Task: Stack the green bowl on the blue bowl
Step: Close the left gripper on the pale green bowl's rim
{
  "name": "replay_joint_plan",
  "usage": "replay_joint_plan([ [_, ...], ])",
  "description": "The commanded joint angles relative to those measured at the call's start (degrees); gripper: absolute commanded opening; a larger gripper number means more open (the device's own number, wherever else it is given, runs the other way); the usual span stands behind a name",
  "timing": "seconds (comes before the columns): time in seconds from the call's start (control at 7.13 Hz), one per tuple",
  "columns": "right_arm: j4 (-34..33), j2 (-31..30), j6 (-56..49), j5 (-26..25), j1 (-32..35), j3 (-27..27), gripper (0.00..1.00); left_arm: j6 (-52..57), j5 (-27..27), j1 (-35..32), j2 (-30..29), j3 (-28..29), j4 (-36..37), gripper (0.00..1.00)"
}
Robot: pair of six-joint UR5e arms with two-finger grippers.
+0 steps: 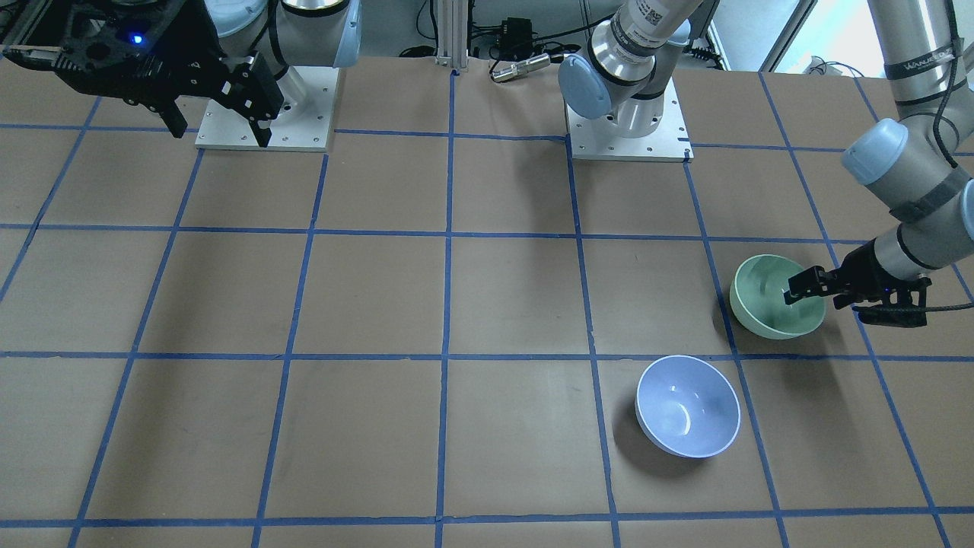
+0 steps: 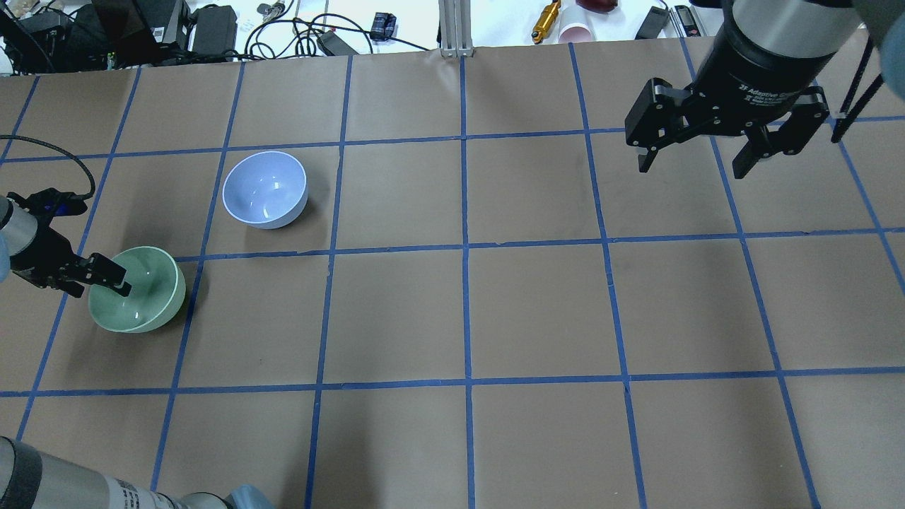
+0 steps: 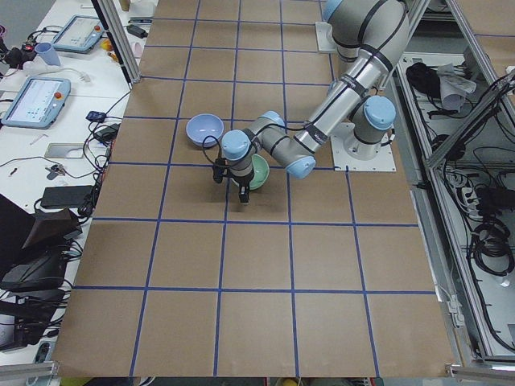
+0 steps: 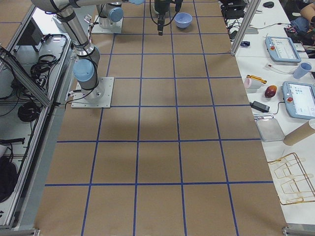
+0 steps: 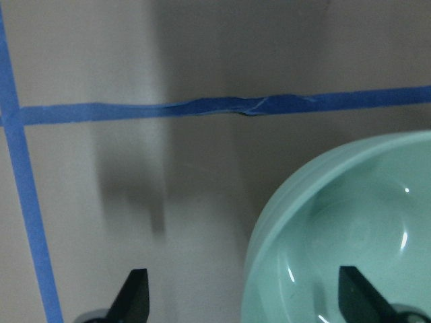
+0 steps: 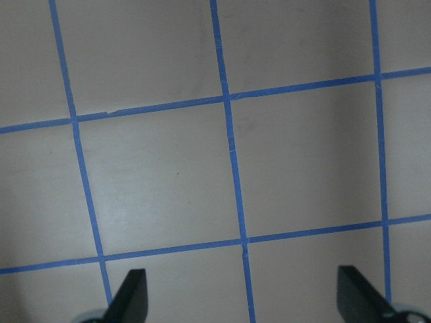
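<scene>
Tape-gridded table point(image 2: 537, 311) bearing green bowl point(image 2: 152, 300), blue bowl point(image 2: 265, 187)

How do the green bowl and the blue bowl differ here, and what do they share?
The green bowl is mint, the blue bowl periwinkle. The open left gripper straddles the green bowl's rim, one finger inside; nothing touches the blue bowl. Both are round, glossy, empty and alike in size.

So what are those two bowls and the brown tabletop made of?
The green bowl and blue bowl are glossy, with sharp light reflections inside: glazed ceramic or hard plastic, can't tell which. The table is matte brown, like paper or cardboard, gridded with blue tape.
</scene>
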Motion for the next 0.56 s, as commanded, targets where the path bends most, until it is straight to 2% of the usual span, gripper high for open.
replay_joint_plan([
  [0.0,0.01,0.0,0.0,0.0,0.0,0.0,1.0,0.43,-0.15,1.2,-0.06,-1.87,2.56,1.0],
  [0.42,-0.08,0.0,0.0,0.0,0.0,0.0,1.0,2.01,-0.41,1.56,-0.41,-2.93,2.83,1.0],
])
